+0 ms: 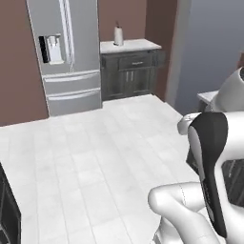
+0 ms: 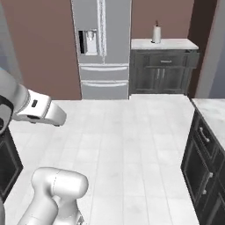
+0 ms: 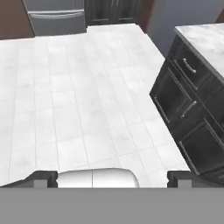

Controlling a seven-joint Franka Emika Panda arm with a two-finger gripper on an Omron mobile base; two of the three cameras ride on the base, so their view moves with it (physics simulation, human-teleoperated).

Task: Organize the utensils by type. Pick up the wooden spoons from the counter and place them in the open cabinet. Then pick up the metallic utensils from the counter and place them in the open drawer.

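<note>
My gripper (image 3: 112, 177) is open, its two dark fingertips (image 3: 43, 177) set wide apart over bare white floor tiles with nothing between them. A corner of the white marble counter (image 3: 204, 36) sits to the right, above dark cabinet fronts (image 3: 183, 100) with closed drawers. The same counter edge (image 2: 212, 112) shows at the right of the right base view, and a small piece of the counter (image 1: 207, 96) shows behind my arm. The wooden spoon, the metallic utensils, the open drawer and the open cabinet are out of view.
A steel fridge (image 1: 66, 52) stands against the brown back wall. Beside it is a dark cabinet (image 2: 161, 70) with a marble top and a paper towel roll (image 2: 156, 32). White tiled floor (image 2: 132, 140) stretches ahead. A dark unit (image 1: 7, 209) stands at the left edge.
</note>
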